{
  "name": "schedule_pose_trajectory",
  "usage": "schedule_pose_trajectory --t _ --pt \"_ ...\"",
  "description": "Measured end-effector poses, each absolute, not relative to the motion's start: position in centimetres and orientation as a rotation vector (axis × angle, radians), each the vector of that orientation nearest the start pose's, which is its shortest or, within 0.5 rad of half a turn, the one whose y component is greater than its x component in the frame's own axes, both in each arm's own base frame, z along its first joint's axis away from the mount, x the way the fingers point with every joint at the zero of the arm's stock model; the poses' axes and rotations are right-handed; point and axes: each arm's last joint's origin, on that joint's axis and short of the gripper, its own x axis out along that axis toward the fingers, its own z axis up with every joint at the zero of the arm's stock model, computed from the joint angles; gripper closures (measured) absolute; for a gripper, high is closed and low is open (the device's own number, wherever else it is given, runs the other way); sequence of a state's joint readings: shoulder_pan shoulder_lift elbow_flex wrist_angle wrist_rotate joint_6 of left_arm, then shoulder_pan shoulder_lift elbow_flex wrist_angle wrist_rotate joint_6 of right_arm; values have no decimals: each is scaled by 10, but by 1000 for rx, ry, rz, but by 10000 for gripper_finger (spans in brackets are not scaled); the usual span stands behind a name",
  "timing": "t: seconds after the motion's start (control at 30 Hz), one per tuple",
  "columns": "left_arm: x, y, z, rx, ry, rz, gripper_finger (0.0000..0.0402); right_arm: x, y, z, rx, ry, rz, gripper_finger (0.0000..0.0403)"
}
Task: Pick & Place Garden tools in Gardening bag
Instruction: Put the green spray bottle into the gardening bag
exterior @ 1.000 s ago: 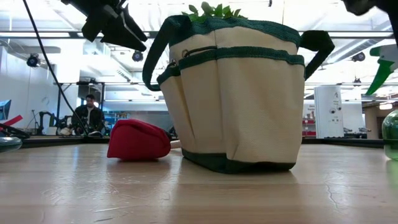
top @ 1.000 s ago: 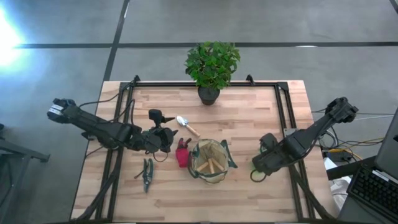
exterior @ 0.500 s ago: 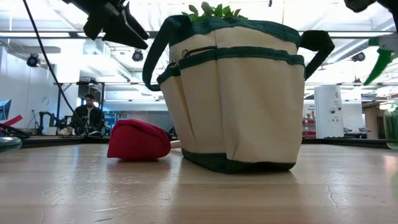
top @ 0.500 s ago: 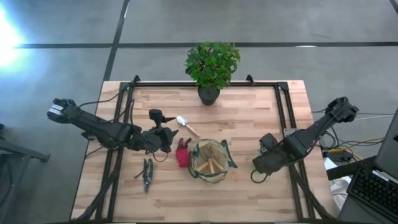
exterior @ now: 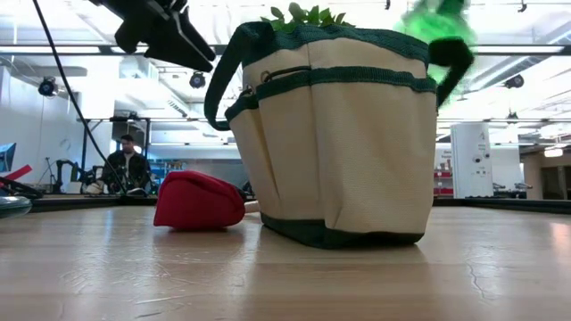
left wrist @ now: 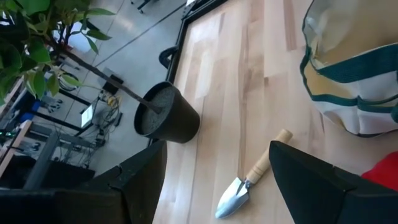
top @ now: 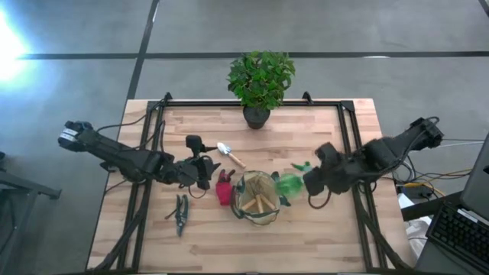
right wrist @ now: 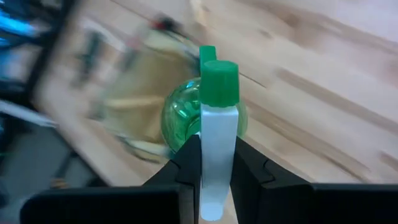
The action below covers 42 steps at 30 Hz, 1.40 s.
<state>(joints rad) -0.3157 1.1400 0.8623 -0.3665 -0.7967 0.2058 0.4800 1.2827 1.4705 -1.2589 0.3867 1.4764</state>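
The khaki bag with green trim [top: 258, 197] stands on the table's middle near part, wooden handles showing inside; it also fills the low view [exterior: 343, 143]. My right gripper [top: 309, 183] is shut on the green spray bottle [top: 289, 183] just right of the bag, in the air. My left gripper [top: 202, 172] hangs open and empty left of the bag, above the table. A wooden-handled trowel [left wrist: 249, 186] lies flat on the table beyond it. The red glove [top: 223, 187] lies against the bag's left side. Dark green pruners [top: 181, 214] lie nearer the front left. My right gripper pinches the spray bottle's white head [right wrist: 211, 149] between its two fingers, below the green cap [right wrist: 219, 81]. The fingers come steeply down at a slant from the table's right. The bottle is lifted clear, and its round green body [right wrist: 186, 118] sticks out past the fingertips toward the bag.
A leafy plant in a black pot [top: 258, 84] stands at the table's far edge, middle. Black frame rails run along the table's left and right sides. A person [exterior: 129, 169] sits far back in the room.
My right gripper has risen and gone toward the table's left, to the bag, carrying the spray bottle. The bottle stood on the table at the right; it is now lifted clear, tipped over toward the bag, beside the bag's right handle.
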Motion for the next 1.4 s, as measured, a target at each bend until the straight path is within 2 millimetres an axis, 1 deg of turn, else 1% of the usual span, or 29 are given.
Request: schedule_pose_trajectory --t 0.13,0.23,0.4,0.6,0.73,0.83,0.9,0.97,1.07,1.2,1.33,1.4 --pt "227 -51 281 538 604 415 117 214 88 401 908 662 -501 361" --pt "228 -51 281 536 603 416 117 225 85 404 890 615 -474 361" --pt "228 -51 281 531 602 417 117 242 85 392 889 647 -500 361" --pt "228 -52 281 509 603 378 117 265 94 380 928 654 -490 361" --pt "227 -52 280 511 612 375 117 282 99 363 936 698 -536 361" --pt "226 -51 277 504 636 377 117 295 97 350 932 739 -575 361" --pt "223 -50 274 498 665 381 117 304 96 345 931 750 -595 361" --pt "221 -50 272 497 693 383 117 313 93 345 930 754 -602 361" --pt "220 -49 267 499 711 385 117 327 88 350 900 756 -607 361" --pt "217 -48 258 517 742 381 117 336 80 355 841 847 -705 361" --pt "215 -48 249 531 766 378 117 345 82 359 801 929 -787 361" --pt "215 -48 248 523 764 365 117 353 84 363 804 923 -780 361"
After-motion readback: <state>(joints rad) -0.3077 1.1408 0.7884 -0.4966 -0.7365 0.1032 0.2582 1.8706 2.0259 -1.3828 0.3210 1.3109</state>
